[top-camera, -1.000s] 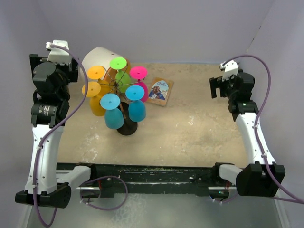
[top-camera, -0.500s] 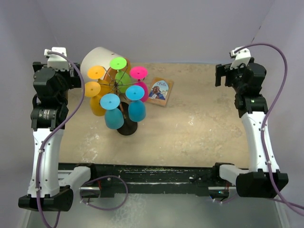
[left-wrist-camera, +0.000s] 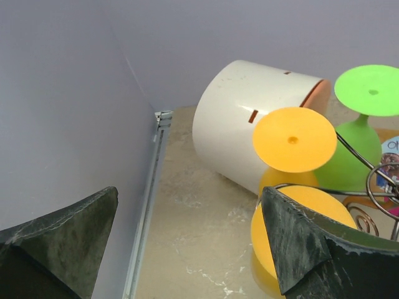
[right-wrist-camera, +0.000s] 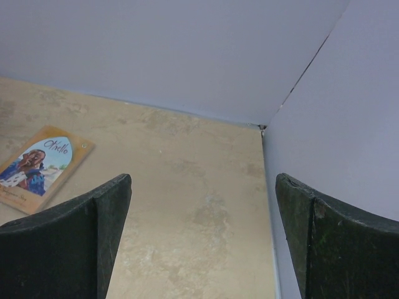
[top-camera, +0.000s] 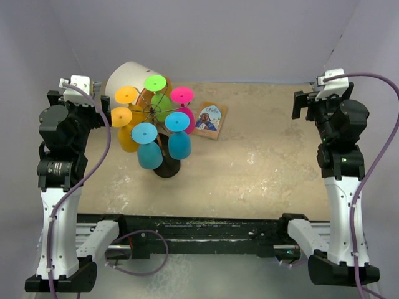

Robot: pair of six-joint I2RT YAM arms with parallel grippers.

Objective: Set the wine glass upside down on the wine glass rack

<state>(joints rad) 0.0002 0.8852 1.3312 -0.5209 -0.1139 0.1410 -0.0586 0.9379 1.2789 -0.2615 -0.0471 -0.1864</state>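
The left gripper stands wide open and grasps nothing. Its wrist view looks out between two dark fingers at the table and the side wall, with a white cylinder lying on its side ahead and to the right. Just past the right finger an orange glass hangs foot up, a second orange one sits partly hidden behind that finger, and a green glass hangs further right. Only a few wire curls of the wine glass rack reach the frame's edge. The overhead view alone shows the whole rack: it stands on its black base to the right of the left gripper and well apart from the right one. It carries six glasses upside down, among them a pink glass and two blue glasses that neither wrist camera catches. The right gripper is likewise spread open and empty. Its view shows the corner of the walls ahead and a book lying flat ahead of its left finger, but nothing of the rack. From above, the book lies between the rack and the right gripper, nearer the rack.
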